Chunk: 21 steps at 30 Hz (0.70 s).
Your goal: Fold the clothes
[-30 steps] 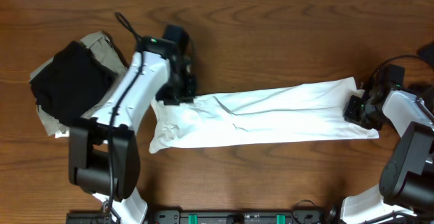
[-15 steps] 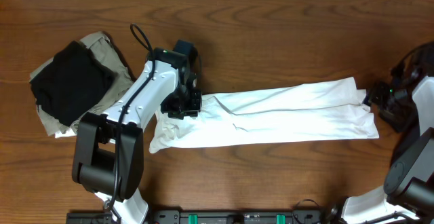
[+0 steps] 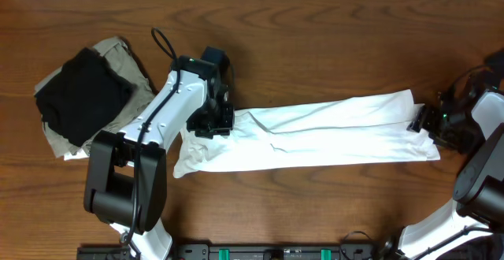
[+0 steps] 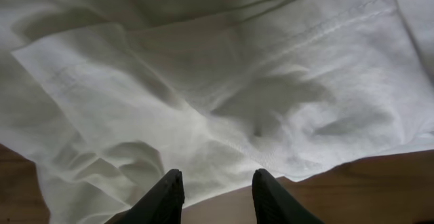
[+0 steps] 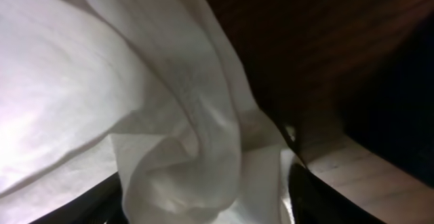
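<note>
**White shirt lying long, one hand at each end**

Cotton fills the left wrist view. The left hand [image 4: 217, 187] hovers over the shirt's end with its two fingers parted and nothing between them, and bare wood shows just below the hem. The right hand [image 5: 203, 207] is spread wide either side of a bunched corner of cloth. The cloth lies loose in the gap and does not look pinched.

From overhead, the white T-shirt [image 3: 315, 138] is a narrow band on the table [image 3: 315, 31], already folded lengthwise, with its long axis running from 9 o'clock to 3 o'clock. The left hand sits on the 9 o'clock end, where the cloth is rumpled and wider. The right hand touches the 3 o'clock end, where the edges lie squarer.

Neither hand has a reach advantage, since each is at its own end. A likely next fold carries one end along that axis toward the other, so the fold line would run from 12 to 6 o'clock.

Off at 9 o'clock, well apart from the shirt, a black garment [image 3: 79, 94] lies on a khaki one [image 3: 118, 51].
</note>
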Each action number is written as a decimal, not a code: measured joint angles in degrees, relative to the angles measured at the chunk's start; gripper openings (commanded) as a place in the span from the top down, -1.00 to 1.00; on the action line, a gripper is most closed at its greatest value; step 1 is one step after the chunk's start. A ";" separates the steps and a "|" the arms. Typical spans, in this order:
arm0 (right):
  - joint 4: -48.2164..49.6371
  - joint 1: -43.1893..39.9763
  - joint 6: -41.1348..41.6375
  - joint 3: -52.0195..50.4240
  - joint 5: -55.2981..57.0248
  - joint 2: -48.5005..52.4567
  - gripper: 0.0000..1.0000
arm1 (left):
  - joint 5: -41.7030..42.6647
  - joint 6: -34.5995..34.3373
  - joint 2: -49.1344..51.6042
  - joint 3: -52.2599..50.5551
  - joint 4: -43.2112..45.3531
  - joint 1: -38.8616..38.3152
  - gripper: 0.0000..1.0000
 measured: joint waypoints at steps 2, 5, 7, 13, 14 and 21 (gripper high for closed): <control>0.09 -0.13 -0.37 0.17 -0.15 0.28 0.07 | 0.00 -0.02 0.00 0.00 0.02 0.00 0.28; 0.50 -0.20 -0.94 0.28 -1.03 0.70 0.53 | 0.00 -0.02 0.00 0.00 0.02 0.00 0.28; 0.76 -0.20 -0.85 0.31 -1.77 0.94 0.77 | 0.00 -0.02 0.00 0.00 0.02 0.00 0.28; 1.01 -0.20 -0.72 0.28 -3.85 1.20 0.97 | 0.00 -0.02 0.00 0.00 0.02 0.00 0.28; 1.01 -0.20 -0.72 0.28 -4.09 1.20 0.97 | 0.00 -0.02 0.00 0.00 0.02 0.00 0.28; -0.90 -0.22 -0.55 1.36 -3.61 0.24 0.98 | 0.00 0.00 -0.02 0.11 -2.03 0.00 0.28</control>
